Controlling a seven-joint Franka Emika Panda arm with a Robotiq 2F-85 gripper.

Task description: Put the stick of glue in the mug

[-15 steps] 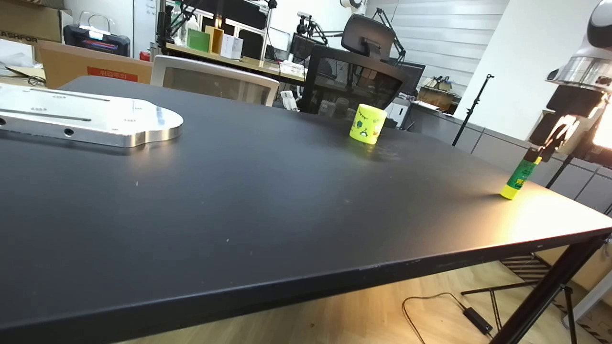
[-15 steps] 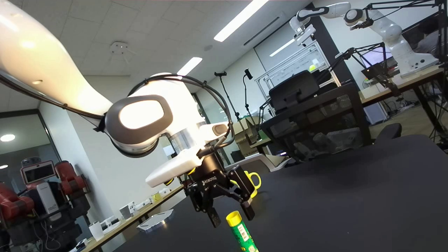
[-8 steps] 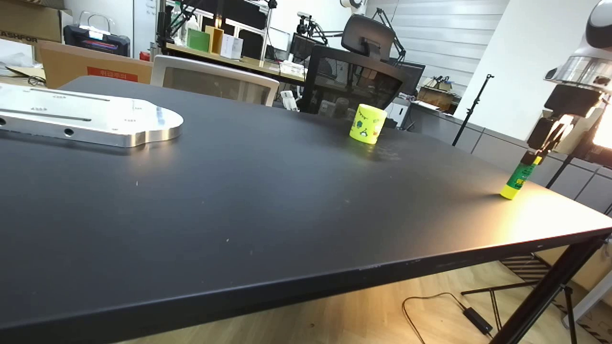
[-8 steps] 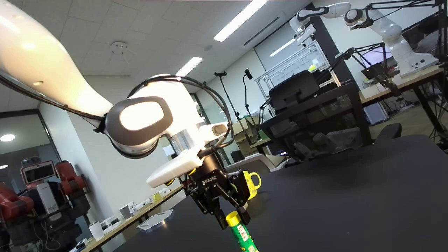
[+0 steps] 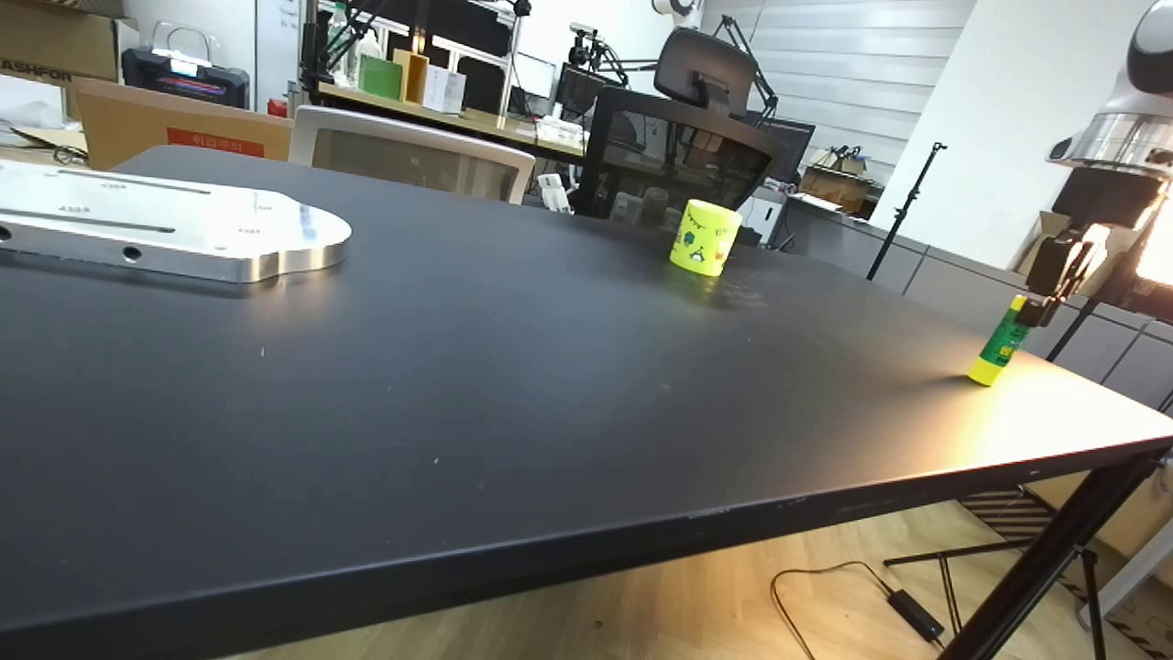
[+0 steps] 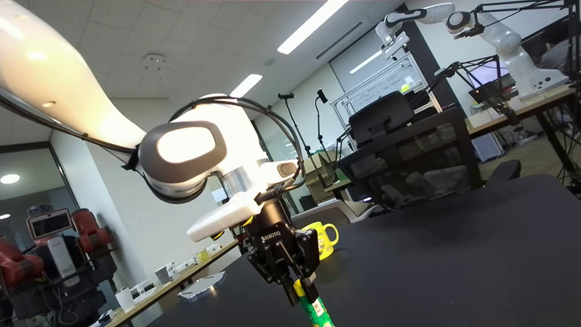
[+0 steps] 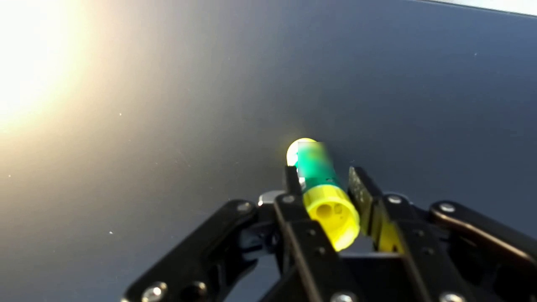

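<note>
The slim yellow-and-green plastic glue stick rests on its lower end on the matte black tabletop, not yet in the small lime-yellow printed mug, which sits well apart, between nine and ten o'clock from it in an exterior view. The black metal pincer is mostly drawn together around the stick's upper part, its two fingers at nine and three o'clock in the wrist view; a thin gap seems to show at three, but that patch is blurred, so I can't say whether it has a firm hold. The stick should handle as light, stiff and hard to harm, though its smooth round plastic may twist or slide between the fingers, and so narrow a foot would topple at a nudge. I'd take hold on the green body just under the yellow upper end, leaving the lower end free to enter the mug first. "ROBOTIQ" reads clearly on the pincer's black housing; the stick's white label is too small to read. At ten o'clock in an exterior view, a brown cardboard box shows "ASHFOR" at the frame's edge, and below it a tan cardboard carton carries a red sticker lettered 취급주의.
</note>
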